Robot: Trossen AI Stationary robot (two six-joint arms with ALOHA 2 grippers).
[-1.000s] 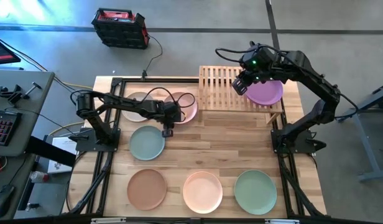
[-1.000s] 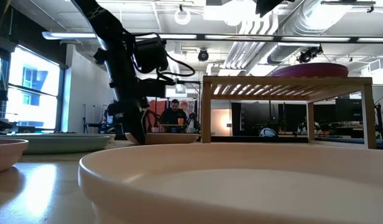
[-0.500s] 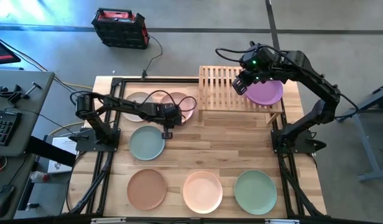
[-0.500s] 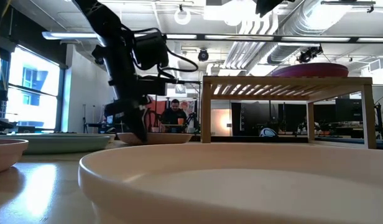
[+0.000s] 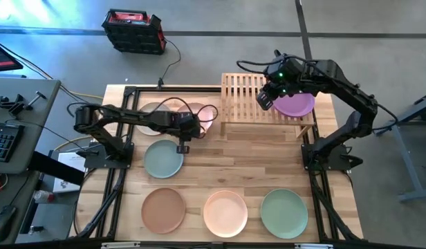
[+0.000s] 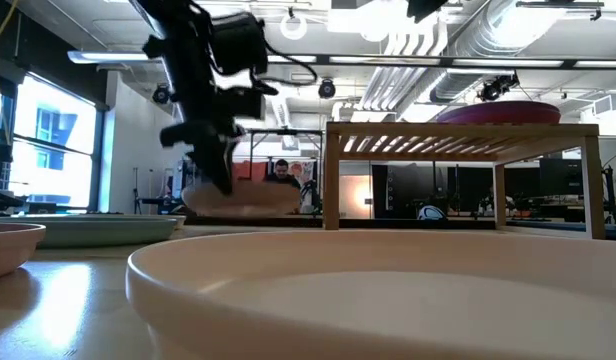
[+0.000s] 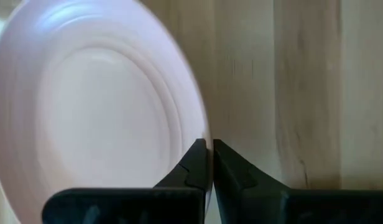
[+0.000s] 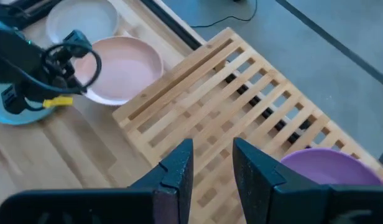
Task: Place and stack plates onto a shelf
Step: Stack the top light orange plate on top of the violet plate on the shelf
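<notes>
— Nearest the low camera?
— The cream plate (image 6: pixel 388 290), on the table.
— And the left gripper (image 7: pixel 210 163)?
— Pinched tight on the pink plate (image 7: pixel 98 118) rim — plate lifted clear of the tabletop, beside the shelf (image 5: pixel 258 100).
— The right gripper (image 8: pixel 211 163)?
— Fingers parted, empty, above the shelf, where the purple plate (image 5: pixel 296 104) lies.

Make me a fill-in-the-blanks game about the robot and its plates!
1. The left gripper is shut on the rim of the ____ plate.
2. The purple plate sits on top of the wooden ____.
3. Along the table's front edge lie ____ plates in a row.
4. The right gripper hovers over the shelf with its jaws ____.

Missing words: pink; shelf; three; open
</notes>
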